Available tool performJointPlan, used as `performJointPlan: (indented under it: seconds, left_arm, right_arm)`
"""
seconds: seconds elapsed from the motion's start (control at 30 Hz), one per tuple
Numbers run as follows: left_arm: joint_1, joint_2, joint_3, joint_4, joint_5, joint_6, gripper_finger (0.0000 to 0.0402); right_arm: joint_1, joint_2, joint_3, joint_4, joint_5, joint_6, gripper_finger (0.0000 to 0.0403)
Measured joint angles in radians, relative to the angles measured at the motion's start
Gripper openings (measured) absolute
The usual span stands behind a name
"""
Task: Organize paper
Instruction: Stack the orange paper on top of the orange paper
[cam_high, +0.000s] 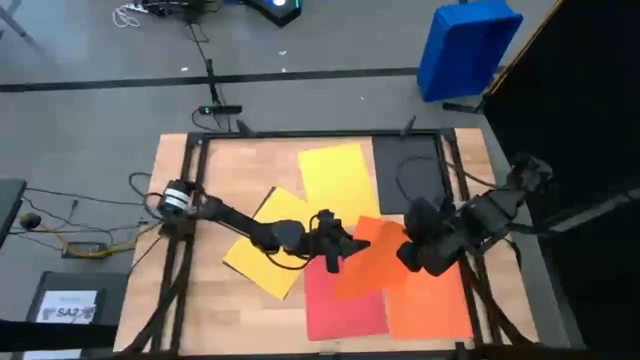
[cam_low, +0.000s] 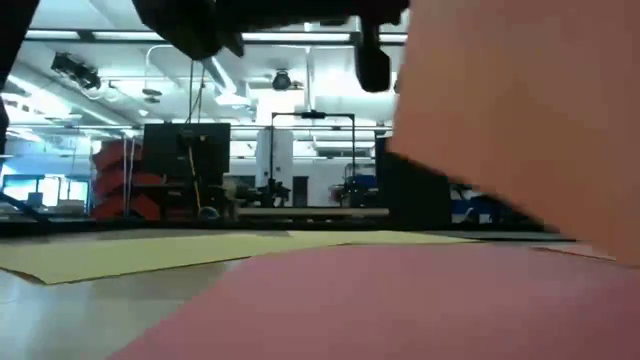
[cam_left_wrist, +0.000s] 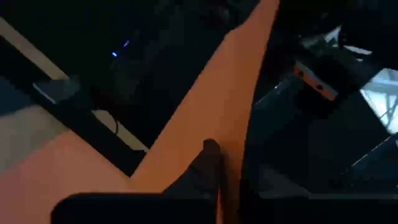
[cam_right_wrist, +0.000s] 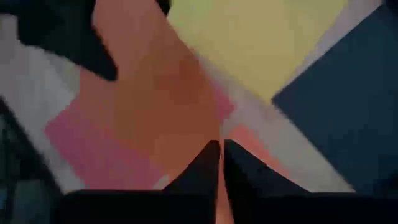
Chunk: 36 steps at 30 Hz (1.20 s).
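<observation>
An orange sheet (cam_high: 375, 255) hangs lifted over the table's middle, between my two grippers. My left gripper (cam_high: 348, 245) is shut on its left end and my right gripper (cam_high: 410, 255) on its right end. In the low view this sheet (cam_low: 520, 110) slopes above the red sheet (cam_low: 380, 300). Lying flat on the table are two yellow sheets (cam_high: 335, 175) (cam_high: 268, 245), a black sheet (cam_high: 405, 175) at the far right, the red sheet (cam_high: 345, 300) at the near middle and a second orange sheet (cam_high: 432, 305) at the near right. My left gripper pinches the held orange sheet between its two fingers at its left end (cam_left_wrist: 214, 155), coming about level from the table's left. From there the sheet stretches away toward the other arm, off the table. My right gripper pinches the same sheet's right end (cam_right_wrist: 219, 183) between its shut fingers, slanting down from the table's right side. The sheet runs from there across to the other gripper (cam_right_wrist: 93, 43), above the red sheet.
A black frame (cam_high: 300, 137) runs round the table's edges. A blue bin (cam_high: 468, 45) stands on the floor beyond the far right corner. A dark box with a white label (cam_high: 70, 305) sits left of the table, with cables (cam_high: 80, 245) near it.
</observation>
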Motion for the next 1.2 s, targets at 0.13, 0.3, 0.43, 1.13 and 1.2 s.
performJointPlan:
  seconds: [0.13,0.3,0.43,1.13,1.2]
  left_arm:
    - [0.003,0.078,0.075,0.018,0.026,-0.039,0.0]
    - [0.005,0.153,0.147,0.018,0.037,-0.062,0.0]
    - [0.013,0.169,0.168,0.02,0.036,-0.062,0.0]
    - [0.028,0.17,0.166,0.016,0.046,-0.155,0.0]
    - [0.023,0.17,0.165,0.014,0.038,-0.159,0.0]
  right_arm:
    - [-0.002,0.001,0.0,0.0,-0.006,0.0,0.0]
    - [-0.008,0.002,0.0,0.0,0.026,-0.001,0.0]
    - [-0.016,0.002,0.0,0.0,0.031,-0.022,0.0]
    - [-0.02,-0.086,0.0,0.0,0.056,-0.16,0.0102]
    - [-0.02,-0.098,0.0,0.0,0.073,-0.154,0.0108]
